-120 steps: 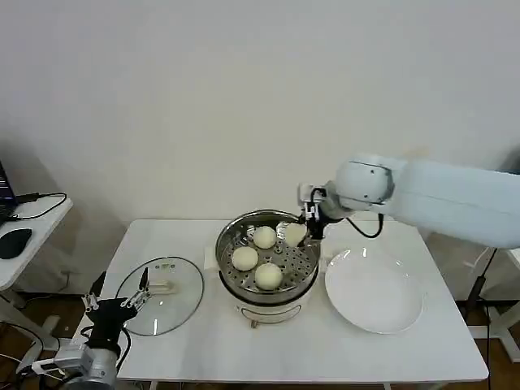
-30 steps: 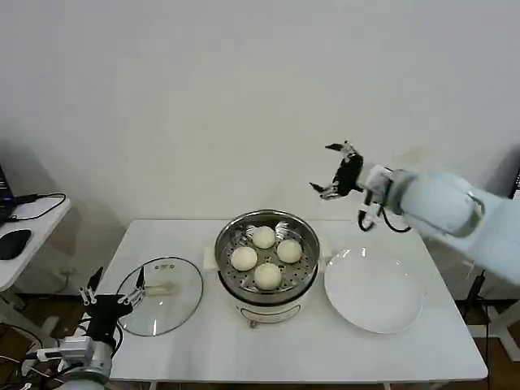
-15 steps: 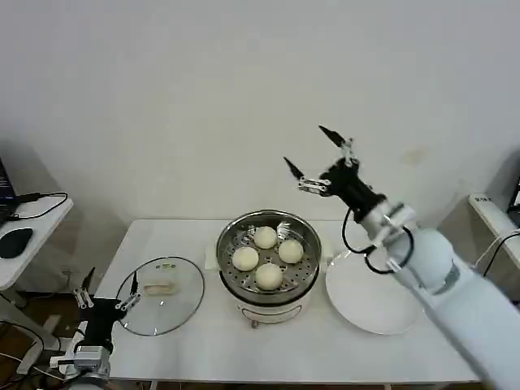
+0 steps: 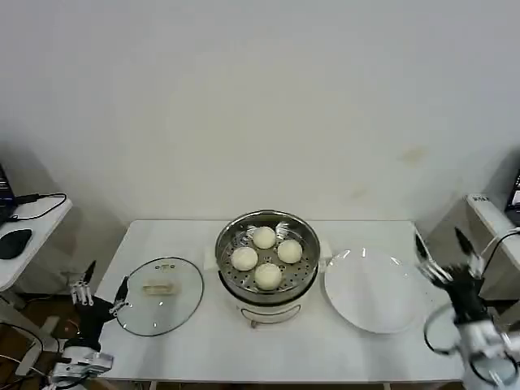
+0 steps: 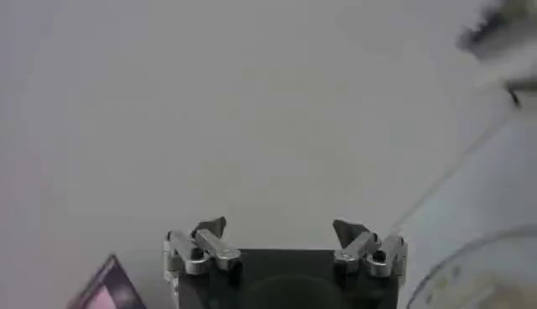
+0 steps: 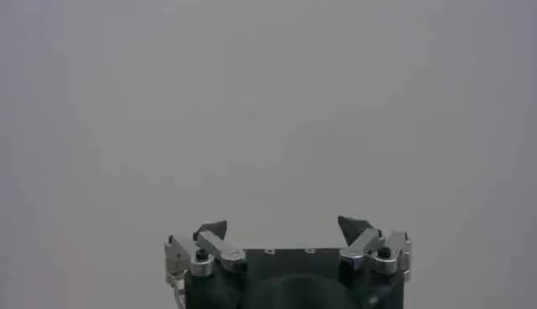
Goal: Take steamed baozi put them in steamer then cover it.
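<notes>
The steamer (image 4: 230,275), a shiny steel pot on a white base, stands mid-table without its cover. Several cream-white steamed baozi (image 4: 268,276) rest on its perforated tray. The cover (image 4: 158,295), a clear glass lid with a cream bar handle, lies flat on the table left of the pot. My left gripper (image 4: 104,284) hovers open and empty off the table's left edge, just beside the lid's rim (image 5: 470,269). My right gripper (image 4: 439,248) stands open and empty past the table's right edge. Both wrist views face the blank wall, with the left gripper (image 5: 281,228) and right gripper (image 6: 283,227) jaws spread wide.
An empty white plate (image 4: 374,291) sits right of the steamer. A side table (image 4: 32,236) with a mouse and cable stands at the far left. A pale shelf edge (image 4: 491,213) shows at the far right.
My right arm, which was putting a baozi into the steamer, let it go, rose, then swung out past the table's right edge. The left gripper drifted slightly left.
</notes>
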Controlling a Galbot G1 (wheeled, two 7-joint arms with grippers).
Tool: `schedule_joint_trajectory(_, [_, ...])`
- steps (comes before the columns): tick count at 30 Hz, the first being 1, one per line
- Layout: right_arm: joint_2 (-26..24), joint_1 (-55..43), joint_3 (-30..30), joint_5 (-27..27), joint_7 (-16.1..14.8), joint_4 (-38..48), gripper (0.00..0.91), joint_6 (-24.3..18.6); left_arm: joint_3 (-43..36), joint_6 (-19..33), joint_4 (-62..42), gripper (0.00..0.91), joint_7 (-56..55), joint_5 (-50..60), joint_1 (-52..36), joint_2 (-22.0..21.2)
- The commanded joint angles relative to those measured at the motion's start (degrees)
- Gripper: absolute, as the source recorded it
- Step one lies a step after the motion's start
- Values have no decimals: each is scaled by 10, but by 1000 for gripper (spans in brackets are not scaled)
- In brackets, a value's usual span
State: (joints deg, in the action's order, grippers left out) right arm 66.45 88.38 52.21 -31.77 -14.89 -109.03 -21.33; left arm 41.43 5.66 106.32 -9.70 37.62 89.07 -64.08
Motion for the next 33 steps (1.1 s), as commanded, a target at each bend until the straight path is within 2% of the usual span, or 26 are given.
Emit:
schedule_joint_trajectory(1, [48, 115, 129, 19, 105, 0, 907, 20, -47, -7, -36, 907, 45, 317, -17, 8])
schedule_joint_trajectory(6, [49, 96, 119, 28, 99, -19, 907, 78, -67, -27, -54, 907, 70, 361, -52, 3])
schedule_joint_trajectory(9, [51, 90, 115, 25, 97, -27, 907, 87, -75, -33, -61, 907, 78, 374, -62, 5])
schedule_joint_trajectory(17, [52, 94, 106, 19, 92, -36, 907, 81, -86, -32, -79, 907, 77, 379, -68, -2])
schedule_joint_trajectory(33, [71, 110, 97, 26, 92, -69, 907, 80, -106, -27, -177, 907, 76, 380, -163, 1])
